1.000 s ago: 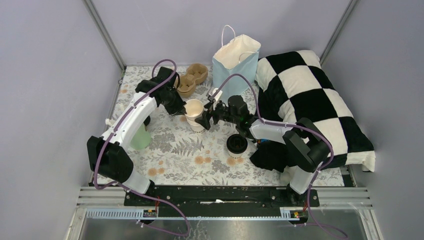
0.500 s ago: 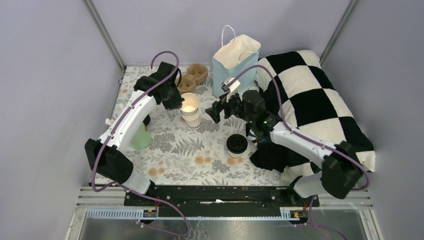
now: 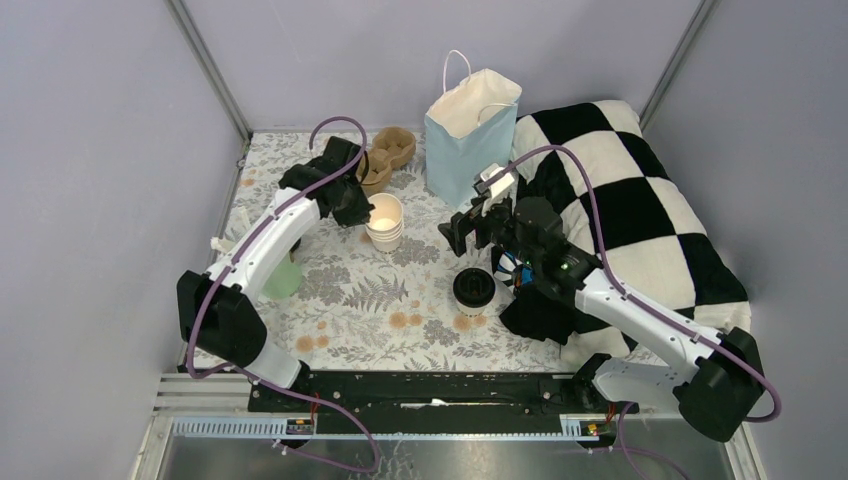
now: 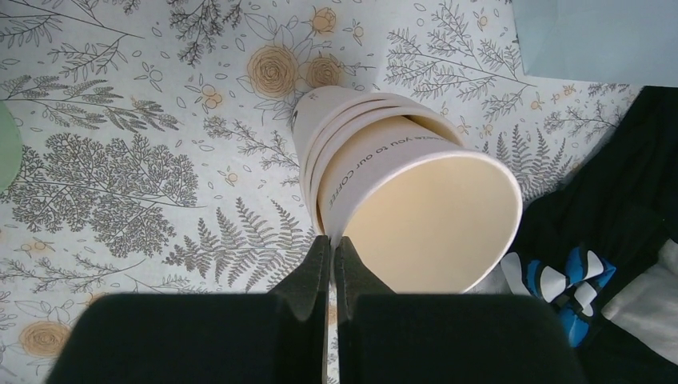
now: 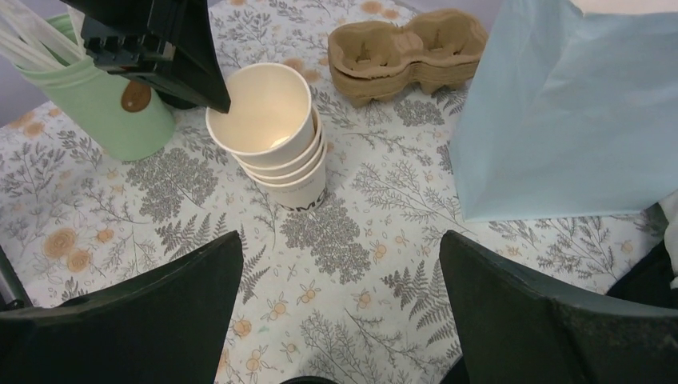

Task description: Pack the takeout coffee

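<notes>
Room: plain lavender-grey walls (image 3: 90, 150) stand on the left, far and right sides, with a slanted metal post (image 3: 208, 68) in each far corner.
Surface (image 3: 350, 310): covered in a white cloth printed with grey ferns and orange flowers.
Rail (image 3: 440, 390): a black bar along the near edge that carries both arm bases.
Pillow (image 3: 640, 210): black-and-white checks, fills the right side, and its far-left corner lies just beside the bag.
Bag (image 3: 472, 120): pale blue paper, upright at far centre, mouth open.
Carriers (image 3: 385, 155): brown pulp, stacked, far left of the bag.
Green cup (image 3: 283, 278): mint, holds white sticks, at the left edge beside the left arm.
Stack (image 3: 385, 222): cream lidless cups, left of centre, base off the surface.
Coffee (image 3: 473, 288): one white cup with a black lid, upright on the surface right of centre, nearer than the right gripper and well apart from the bag.
Left gripper (image 4: 330, 248): closed, pinching the rim of the stack's top cup.
Right gripper (image 5: 340, 240): spread wide and holding nothing, above the surface between the stack and the bag.
</notes>
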Controlling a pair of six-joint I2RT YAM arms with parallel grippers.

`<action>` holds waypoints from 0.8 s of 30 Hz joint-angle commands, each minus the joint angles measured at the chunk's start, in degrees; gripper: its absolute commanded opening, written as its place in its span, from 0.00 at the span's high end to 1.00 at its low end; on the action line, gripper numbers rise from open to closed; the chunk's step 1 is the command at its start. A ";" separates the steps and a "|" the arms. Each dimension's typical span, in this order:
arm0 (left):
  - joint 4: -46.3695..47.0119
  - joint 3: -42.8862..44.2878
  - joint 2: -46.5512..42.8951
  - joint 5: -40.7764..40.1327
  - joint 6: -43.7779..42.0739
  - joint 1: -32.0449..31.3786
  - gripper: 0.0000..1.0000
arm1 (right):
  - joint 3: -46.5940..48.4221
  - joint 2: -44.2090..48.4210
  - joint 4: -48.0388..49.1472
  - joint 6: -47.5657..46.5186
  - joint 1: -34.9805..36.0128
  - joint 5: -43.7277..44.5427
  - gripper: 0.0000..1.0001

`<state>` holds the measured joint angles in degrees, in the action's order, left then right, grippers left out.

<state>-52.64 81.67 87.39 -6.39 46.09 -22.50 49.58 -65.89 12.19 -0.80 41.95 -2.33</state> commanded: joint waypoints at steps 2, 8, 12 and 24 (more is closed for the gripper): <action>3.93 1.15 -0.02 -4.14 -0.69 1.89 1.00 | -0.72 3.51 -1.85 -0.96 -0.34 1.88 0.01; 4.91 1.59 1.11 -5.12 -3.83 7.98 1.00 | -2.16 6.77 -3.98 -1.09 -0.38 2.02 0.01; 7.65 1.18 2.55 -4.03 -5.67 12.74 1.00 | -2.59 8.47 -5.50 -1.74 -0.43 3.56 0.00; 10.53 11.89 12.50 -5.12 -11.35 25.22 1.00 | -3.59 11.08 -9.25 -2.15 -0.60 4.68 0.00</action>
<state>-45.08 87.33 97.49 -9.78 37.67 -0.12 46.22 -56.49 3.86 -2.28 41.82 0.93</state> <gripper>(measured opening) 0.016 0.994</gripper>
